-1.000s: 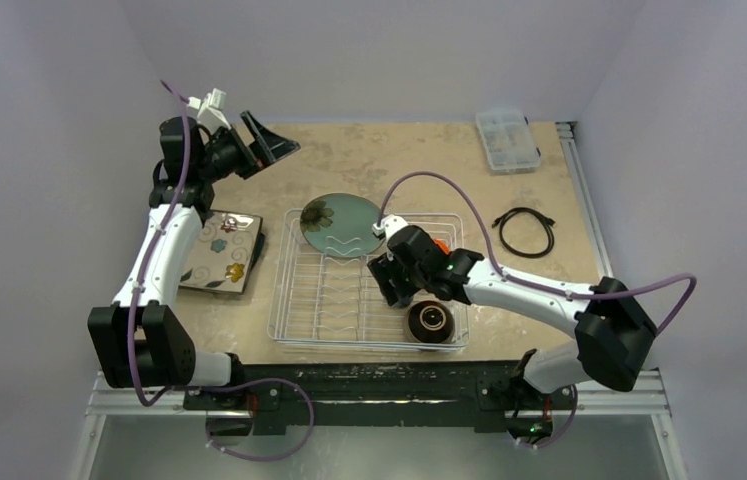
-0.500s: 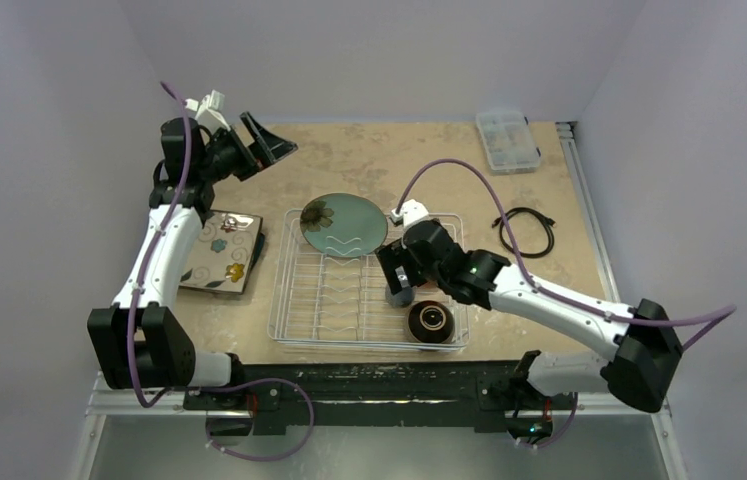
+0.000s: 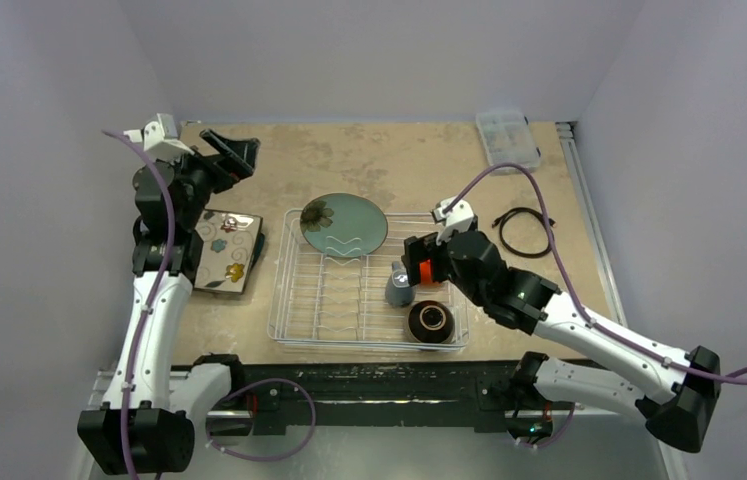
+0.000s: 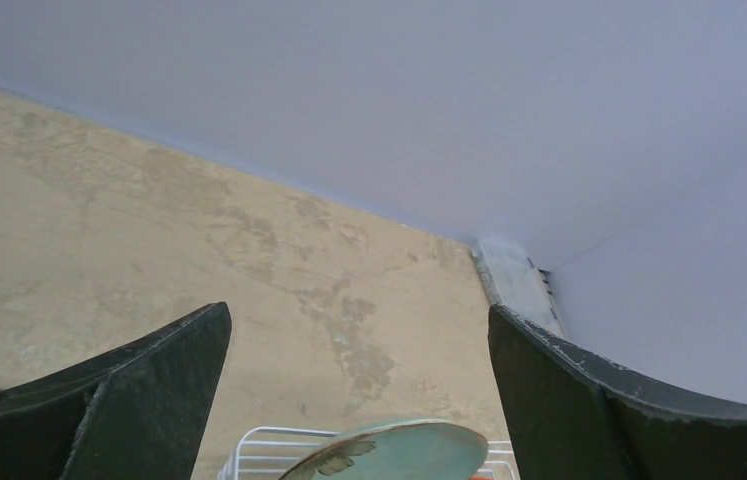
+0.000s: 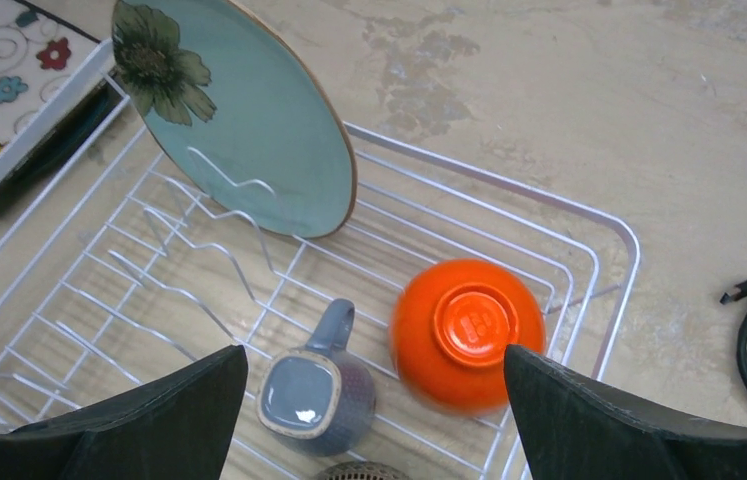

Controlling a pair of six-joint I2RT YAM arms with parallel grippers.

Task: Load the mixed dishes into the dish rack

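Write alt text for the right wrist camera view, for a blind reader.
Below the open right claw, a wire dish rack holds an upside-down orange bowl, a grey cup beside it, and a pale-teal flowered plate leaning on edge at the far end. A patterned square plate sits outside the rack, upper left.

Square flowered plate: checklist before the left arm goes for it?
1. Left pincer open, empty: ok.
2. Square flowered plate outside the dish rack, nothing on it: ok.
3. Free prong slots in front of the teal plate: ok.
4. Right pincer open, holding nothing: ok.
5. Right arm clear of the rack: not ok, it hangs over the grey cup and orange bowl.
6. Finger gap under the plate's edge: cannot tell.
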